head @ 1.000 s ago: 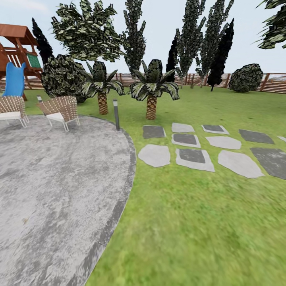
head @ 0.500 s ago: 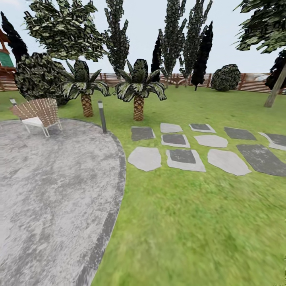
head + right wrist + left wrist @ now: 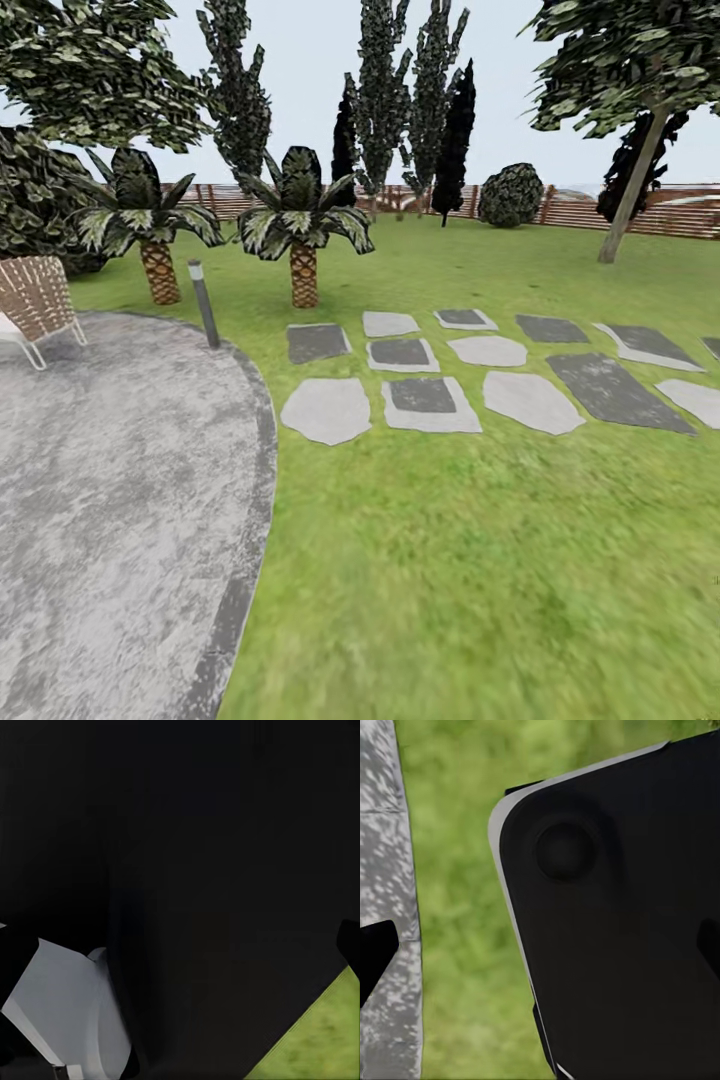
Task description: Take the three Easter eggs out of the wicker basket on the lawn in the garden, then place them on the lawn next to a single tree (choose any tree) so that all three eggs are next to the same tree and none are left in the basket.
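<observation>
Eggs and basket: whereabouts unknown from here. The lawn (image 3: 480,560) lies ahead, stepping stones (image 3: 430,400) crossing it, a grey-trunked tree (image 3: 630,180) beyond by the fence (image 3: 680,215). Probably searching. Both wrist views face dark robot body; I cannot tell either gripper's opening or load.

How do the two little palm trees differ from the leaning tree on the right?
The palms are short, with thick, scaly brown trunks standing upright; the leaning tree is taller, with a thin, smooth grey trunk tilted to one side. The palms spread fronds low over the lawn; the leaning tree carries its crown high. All have dark green, pale-flecked leaves and grow from grass.
</observation>
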`<state>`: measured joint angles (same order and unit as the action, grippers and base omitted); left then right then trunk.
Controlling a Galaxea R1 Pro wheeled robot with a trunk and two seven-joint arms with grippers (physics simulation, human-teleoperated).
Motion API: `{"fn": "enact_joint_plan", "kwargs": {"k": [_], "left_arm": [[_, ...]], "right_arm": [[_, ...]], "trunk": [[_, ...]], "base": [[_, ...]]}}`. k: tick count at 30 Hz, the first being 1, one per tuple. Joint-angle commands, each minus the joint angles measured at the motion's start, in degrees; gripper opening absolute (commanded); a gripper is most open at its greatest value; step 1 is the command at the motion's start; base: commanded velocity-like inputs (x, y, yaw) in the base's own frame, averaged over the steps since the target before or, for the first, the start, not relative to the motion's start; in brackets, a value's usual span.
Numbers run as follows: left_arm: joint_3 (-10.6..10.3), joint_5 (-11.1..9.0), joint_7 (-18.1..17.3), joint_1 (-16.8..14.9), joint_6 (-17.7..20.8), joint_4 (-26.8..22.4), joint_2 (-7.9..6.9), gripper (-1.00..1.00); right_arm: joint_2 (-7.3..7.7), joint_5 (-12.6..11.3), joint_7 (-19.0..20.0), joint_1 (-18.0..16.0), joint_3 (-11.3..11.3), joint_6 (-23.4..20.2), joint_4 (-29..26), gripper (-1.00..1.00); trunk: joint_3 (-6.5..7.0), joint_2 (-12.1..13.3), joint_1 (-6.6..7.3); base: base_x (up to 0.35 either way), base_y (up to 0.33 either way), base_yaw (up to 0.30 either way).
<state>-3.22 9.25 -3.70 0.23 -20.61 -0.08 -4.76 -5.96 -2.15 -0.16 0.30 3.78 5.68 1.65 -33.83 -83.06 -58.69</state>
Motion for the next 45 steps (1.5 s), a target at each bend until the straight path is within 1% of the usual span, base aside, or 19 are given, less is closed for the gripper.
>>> {"fn": "enact_joint_plan", "kwargs": {"k": [1,9,31,45], "left_arm": [[-0.3,0.1,0.0,0.0,-0.2,0.0,-0.03,1.0],[-0.3,0.1,0.0,0.0,-0.2,0.0,-0.07,1.0],[-0.4,0.1,0.0,0.0,-0.2,0.0,-0.02,1.0],[-0.4,0.1,0.8,0.0,-0.2,0.0,0.01,1.0]], "right_arm": [[-0.01,-0.2,0.0,0.0,0.4,0.4,0.1,1.0],[-0.02,-0.2,0.0,0.0,0.4,0.4,0.1,1.0],[-0.02,-0.2,0.0,0.0,0.4,0.4,0.3,1.0],[-0.02,-0.2,0.0,0.0,0.4,0.4,0.3,1.0]], "trunk": [[-0.02,0.0,-0.04],[-0.02,0.0,-0.04],[-0.02,0.0,-0.04],[-0.02,0.0,-0.04]], "base": [[0.331,0.001,-0.255],[0.335,0.0,-0.094],[0.337,-0.002,-0.005],[0.332,-0.098,0.0]]}}
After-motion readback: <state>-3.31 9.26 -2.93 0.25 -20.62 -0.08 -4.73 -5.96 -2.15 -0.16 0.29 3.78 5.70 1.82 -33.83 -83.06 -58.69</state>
